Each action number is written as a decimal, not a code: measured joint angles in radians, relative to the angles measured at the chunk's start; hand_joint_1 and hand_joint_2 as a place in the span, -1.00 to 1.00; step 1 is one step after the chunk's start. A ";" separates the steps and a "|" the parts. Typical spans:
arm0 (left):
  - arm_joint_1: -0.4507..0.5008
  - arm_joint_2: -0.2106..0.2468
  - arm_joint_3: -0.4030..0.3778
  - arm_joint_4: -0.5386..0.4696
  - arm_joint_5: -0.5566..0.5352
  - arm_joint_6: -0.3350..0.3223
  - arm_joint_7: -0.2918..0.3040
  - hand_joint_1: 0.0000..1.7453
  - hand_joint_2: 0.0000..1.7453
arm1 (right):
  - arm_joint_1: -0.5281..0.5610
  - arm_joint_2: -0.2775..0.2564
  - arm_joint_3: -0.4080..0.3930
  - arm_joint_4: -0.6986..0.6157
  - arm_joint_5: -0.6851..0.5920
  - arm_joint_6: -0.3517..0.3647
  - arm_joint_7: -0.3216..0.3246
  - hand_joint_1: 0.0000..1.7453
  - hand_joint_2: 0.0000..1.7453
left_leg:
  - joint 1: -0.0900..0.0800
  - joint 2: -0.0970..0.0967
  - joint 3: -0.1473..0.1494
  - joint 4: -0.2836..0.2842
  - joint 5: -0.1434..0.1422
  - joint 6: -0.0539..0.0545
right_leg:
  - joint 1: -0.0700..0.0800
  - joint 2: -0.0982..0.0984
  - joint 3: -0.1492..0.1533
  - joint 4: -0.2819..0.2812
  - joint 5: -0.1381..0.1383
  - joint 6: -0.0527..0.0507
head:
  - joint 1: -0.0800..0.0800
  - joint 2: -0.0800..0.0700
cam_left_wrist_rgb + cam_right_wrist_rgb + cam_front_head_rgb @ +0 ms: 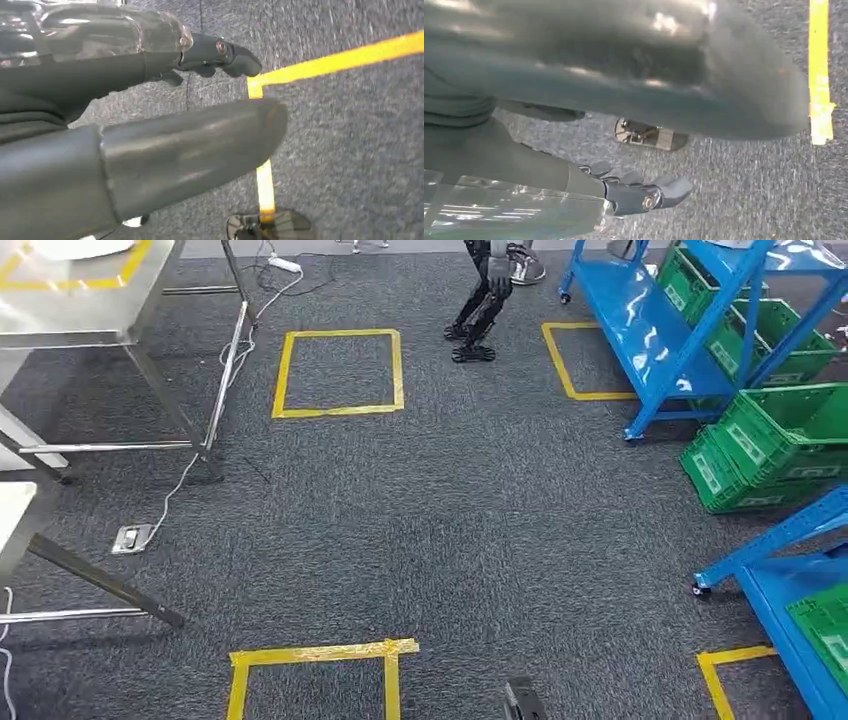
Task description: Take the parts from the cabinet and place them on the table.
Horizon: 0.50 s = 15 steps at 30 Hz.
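The left hand [150, 115] hangs above the grey carpet [480, 530], its thumb apart from the darker fingers [225, 52], and nothing lies between them. The right hand [624, 100] hangs the same way above the carpet, thumb and fingers [649, 195] apart, holding nothing. In the head view, blue shelf racks [640, 330] stand at the right side with green crates [790, 430] on them and beside them. I cannot tell if parts are inside the crates. A metal table [90, 310] stands far at the left. Yellow tape squares [340, 373] mark the carpet between them.
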<state>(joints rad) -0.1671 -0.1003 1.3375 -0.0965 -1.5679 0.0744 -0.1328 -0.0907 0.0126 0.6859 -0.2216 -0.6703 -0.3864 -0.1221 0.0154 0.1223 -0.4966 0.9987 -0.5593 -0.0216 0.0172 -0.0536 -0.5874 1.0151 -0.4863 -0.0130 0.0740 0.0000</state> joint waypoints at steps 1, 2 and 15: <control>-0.001 -0.003 0.000 0.000 0.000 0.000 -0.001 -1.00 -1.00 | 0.002 0.000 0.001 0.000 0.000 0.000 0.000 -1.00 -1.00 | 0.000 -0.001 0.003 -0.002 -0.009 -0.008 | -0.006 0.010 0.015 -0.016 0.007 -0.009 | 0.001 0.000; -0.002 -0.002 0.000 0.000 0.000 0.000 -0.002 -1.00 -1.00 | 0.005 0.000 0.002 0.000 0.000 -0.001 -0.002 -1.00 -1.00 | 0.006 -0.087 0.004 0.018 -0.022 -0.010 | -0.007 0.016 0.021 -0.025 0.009 -0.013 | -0.001 0.000; 0.009 -0.003 0.000 0.000 0.008 -0.001 0.040 -1.00 -1.00 | -0.008 0.005 0.008 0.002 -0.008 0.007 0.006 -1.00 -1.00 | 0.006 -0.215 -0.076 0.036 0.042 0.013 | -0.018 0.190 0.029 -0.006 -0.019 0.008 | -0.037 0.000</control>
<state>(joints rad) -0.1581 -0.1030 1.3378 -0.0961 -1.5599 0.0732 -0.0926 -0.0985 0.0172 0.6943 -0.2193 -0.6787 -0.3796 -0.1160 0.0210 -0.0927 -0.5729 1.0347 -0.5175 -0.0088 -0.0008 0.1368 -0.5581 1.0092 -0.5051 -0.0052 0.0374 0.0000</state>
